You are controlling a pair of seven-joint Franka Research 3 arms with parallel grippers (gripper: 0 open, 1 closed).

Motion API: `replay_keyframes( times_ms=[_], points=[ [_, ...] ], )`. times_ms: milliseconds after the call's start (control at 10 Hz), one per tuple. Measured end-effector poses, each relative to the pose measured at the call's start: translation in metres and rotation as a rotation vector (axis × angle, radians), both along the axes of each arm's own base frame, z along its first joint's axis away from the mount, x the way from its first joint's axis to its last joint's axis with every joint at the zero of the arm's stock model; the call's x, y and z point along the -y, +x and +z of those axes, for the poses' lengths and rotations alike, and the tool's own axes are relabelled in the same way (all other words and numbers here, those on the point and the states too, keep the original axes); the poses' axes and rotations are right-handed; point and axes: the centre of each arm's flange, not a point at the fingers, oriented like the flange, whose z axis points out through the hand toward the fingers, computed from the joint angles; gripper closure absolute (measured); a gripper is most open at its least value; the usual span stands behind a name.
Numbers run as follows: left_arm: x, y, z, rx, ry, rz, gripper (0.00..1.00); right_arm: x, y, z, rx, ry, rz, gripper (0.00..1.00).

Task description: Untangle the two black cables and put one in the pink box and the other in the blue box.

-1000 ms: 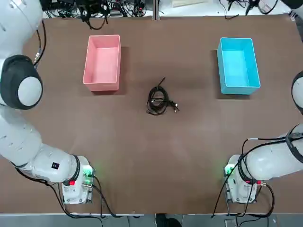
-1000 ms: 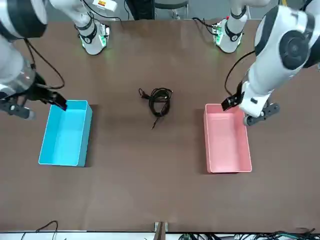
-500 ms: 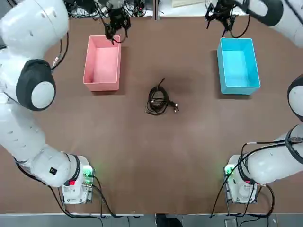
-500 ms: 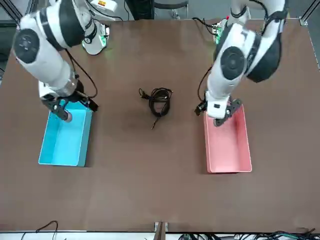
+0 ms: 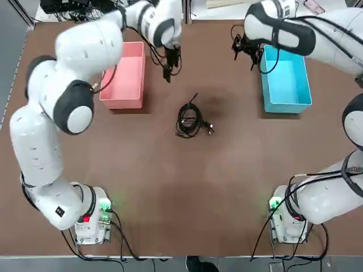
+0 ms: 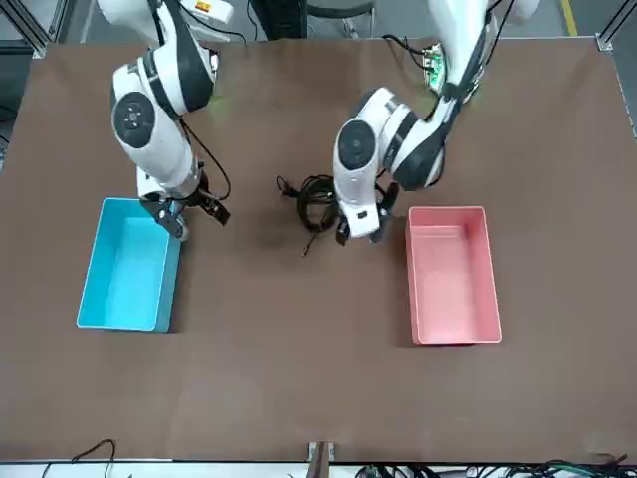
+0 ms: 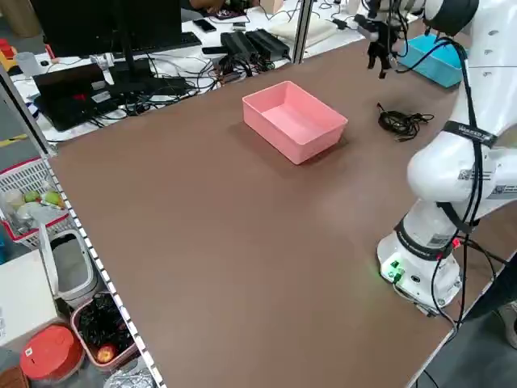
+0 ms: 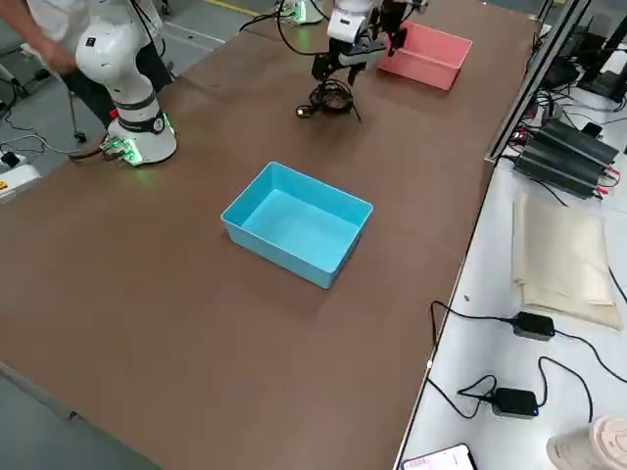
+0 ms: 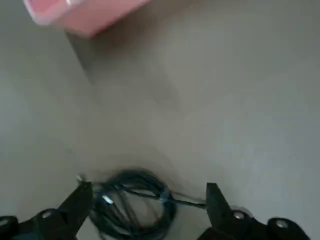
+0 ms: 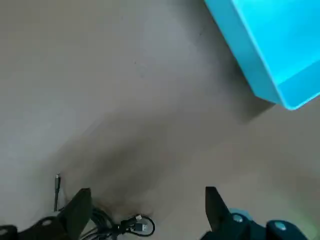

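Midway between the two bins, on bare brown tabletop, the two thin black cables point(image 5: 190, 120) lie as one small tangled coil, the pink rectangular open-top plastic box point(image 5: 122, 74) well off to one side and the light-blue rectangular open-top plastic box point(image 5: 285, 78) well off to the other. Both boxes are empty.

From the coil, one loose tail runs out towards the far edge of the table and a short plug end sticks out towards the blue box; the loop itself is slightly longer along the near-far line than across it. In the overhead view the left gripper point(image 5: 168, 69) hangs past the coil on the pink-box side, just off that box's corner, while the right gripper point(image 5: 249, 52) sits beside the blue box's far corner, farther from the coil. So the left arm looks the nearer one for a first pick, and it would have to come back towards the robot and down.

Both claws stand spread wide with nothing between the fingers point(image 9: 80, 200); the wrist views show the coil low between each pair, clear of them.

Where one cable ends and the other begins inside the loop cannot be made out, nor how tightly they are knotted. The left wrist view is smeared.
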Motion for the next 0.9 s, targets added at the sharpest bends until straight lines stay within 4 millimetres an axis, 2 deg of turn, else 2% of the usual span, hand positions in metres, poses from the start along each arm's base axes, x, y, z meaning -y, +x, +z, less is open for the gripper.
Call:
replay_keyframes(
  times_ms=[200, 400, 500, 700, 900],
  points=[
    [0.022, -0.007, -0.051, 0.012, -0.001, 0.178, 0.0, -0.007, -0.008, -0.019, 0.024, 0.012, -0.011, 0.0],
    [0.033, -0.008, -0.087, 0.018, -0.012, 0.372, 0.0, -0.01, -0.013, -0.026, 0.023, 0.014, -0.009, 0.0],
    [0.041, -0.014, -0.1, 0.015, -0.01, 0.43, 0.01, -0.011, -0.018, -0.034, 0.024, 0.014, -0.004, 0.0],
    [0.06, -0.03, -0.103, 0.007, -0.022, 0.461, 0.04, -0.019, -0.033, -0.058, 0.045, 0.02, 0.016, 0.0],
    [0.076, -0.043, -0.104, 0.024, -0.056, 0.475, 0.11, -0.024, -0.042, -0.068, 0.045, 0.019, 0.03, 0.0]
  ],
)
